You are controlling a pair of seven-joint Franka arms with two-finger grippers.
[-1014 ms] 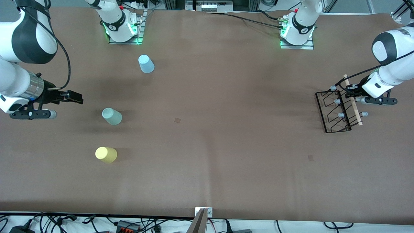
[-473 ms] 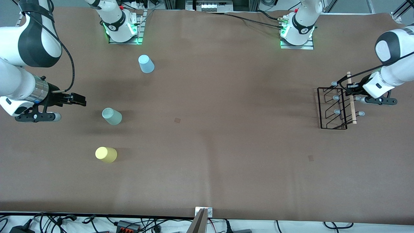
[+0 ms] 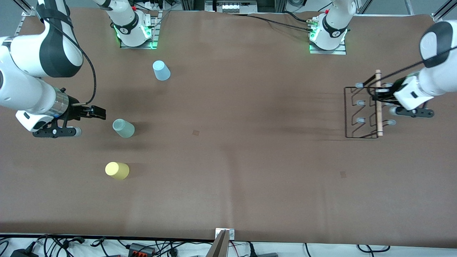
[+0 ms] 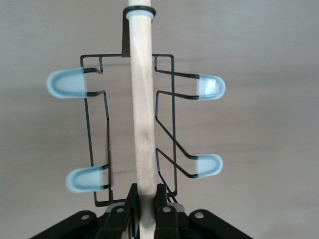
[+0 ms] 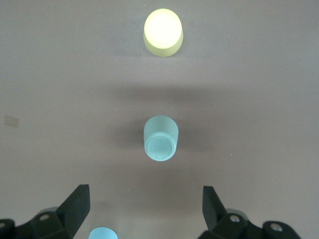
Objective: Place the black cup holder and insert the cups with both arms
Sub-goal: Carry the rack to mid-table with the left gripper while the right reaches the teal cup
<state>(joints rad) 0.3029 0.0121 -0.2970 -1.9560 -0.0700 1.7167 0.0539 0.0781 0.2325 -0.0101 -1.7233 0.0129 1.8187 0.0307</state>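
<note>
Lifted rack (image 3: pixel 361 112) in left claw (image 3: pixel 379 95); three cups (image 3: pixel 123 128) unmoved.

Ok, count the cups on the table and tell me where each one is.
3, all toward the right arm's end: light blue cup farthest from the front camera, pale green cup in the middle, yellow cup nearest.

High front overview, two close wrist views

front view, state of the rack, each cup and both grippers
black wire cup holder with wooden rod handle: held, empty
light blue plastic cup: upside down
pale green plastic cup: upside down
yellow plastic cup: upside down
left gripper: shut on handle
right gripper: open, empty
</note>
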